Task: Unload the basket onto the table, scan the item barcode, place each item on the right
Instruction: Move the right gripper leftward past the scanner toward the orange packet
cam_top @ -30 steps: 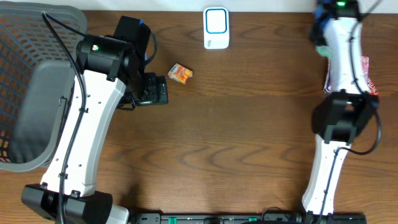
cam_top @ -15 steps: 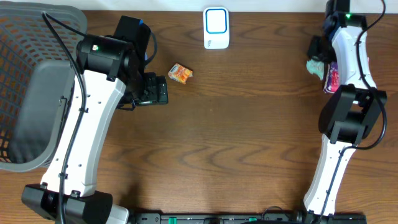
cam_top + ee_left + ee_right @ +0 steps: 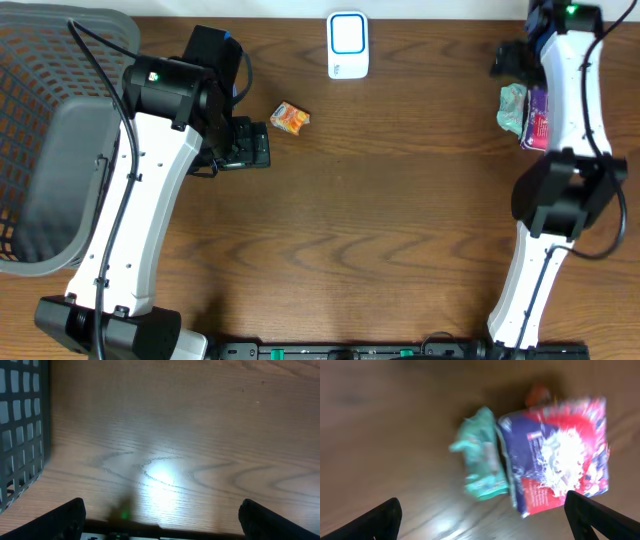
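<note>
Currently right gripper [image 3: 487, 525] is hovering wide open and empty over the green packet [image 3: 512, 108] lying at 2 o'clock on the table [image 3: 400, 220], having just let go of it; left gripper [image 3: 160, 522] is idling open, empty too.

Scanner [image 3: 347, 45]: white box with a blue-rimmed face, lying at the far edge of the counter [image 3: 400, 220], near centre.

Orange packet [image 3: 291, 118]: small and crinkled, lying flat, left of the scanner and nearer, apart from it.

Green packet [image 3: 482, 455]: pale and crumpled, far right of the counter.

Red-and-blue packet [image 3: 555, 455]: glossy with a white splash print, lying flat against the green packet's right side. The wrist view is blurred and the print is illegible.
</note>
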Motion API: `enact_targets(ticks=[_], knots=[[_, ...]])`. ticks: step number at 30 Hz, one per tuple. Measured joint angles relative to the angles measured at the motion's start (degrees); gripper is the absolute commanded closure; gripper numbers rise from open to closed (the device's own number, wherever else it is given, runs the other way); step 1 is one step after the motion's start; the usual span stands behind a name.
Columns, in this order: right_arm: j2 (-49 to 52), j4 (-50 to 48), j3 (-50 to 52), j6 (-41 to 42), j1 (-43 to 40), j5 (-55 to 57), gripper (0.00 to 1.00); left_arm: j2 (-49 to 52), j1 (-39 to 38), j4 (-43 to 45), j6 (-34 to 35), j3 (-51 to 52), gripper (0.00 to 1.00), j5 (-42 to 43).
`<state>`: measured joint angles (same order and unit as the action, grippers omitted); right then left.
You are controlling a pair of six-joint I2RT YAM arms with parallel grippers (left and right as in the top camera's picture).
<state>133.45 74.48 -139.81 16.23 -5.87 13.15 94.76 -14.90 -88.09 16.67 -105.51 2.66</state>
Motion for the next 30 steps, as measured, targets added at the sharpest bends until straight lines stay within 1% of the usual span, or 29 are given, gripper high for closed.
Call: enact_targets(ticks=[3,4,8,12,15,19,25,30], knots=[[-6.97,-0.94,-1.25,-0.55,1.9,-3.82,0.02,0.0,0.02,0.0,0.02,0.0,0.02,0.0],[-9.53,-1.29,-1.62,-0.61,2.64,-5.44,0.01,0.0,0.02,0.0,0.0,0.0,0.02,0.0],[-18.23,-3.26,-2.91,-0.85,5.22,-12.52,0.01,0.0,0.02,0.02,0.02,0.0,0.02,-0.02],[-22.43,-4.0,-3.06,-0.85,7.52,-18.84,0.01,0.0,0.02,0.02,0.02,0.02,0.02,-0.02],[-23.45,-2.93,-3.13,-0.94,10.58,-24.17,0.01,0.0,0.02,0.02,0.0,0.0,0.02,-0.02],[-22.99,1.84,-2.36,-0.98,15.32,-28.41,0.01,0.0,0.0,0.04,0.02,0.0,0.02,-0.02],[-22.25,4.44,1.9,-0.98,21.18,-29.18,0.01,0.0,0.02,0.02,0.02,0.0,0.02,-0.02],[-21.66,4.17,9.6,-1.01,24.74,-27.69,0.01,0.0,0.0,0.02,0.0,0.02,0.02,-0.02]])
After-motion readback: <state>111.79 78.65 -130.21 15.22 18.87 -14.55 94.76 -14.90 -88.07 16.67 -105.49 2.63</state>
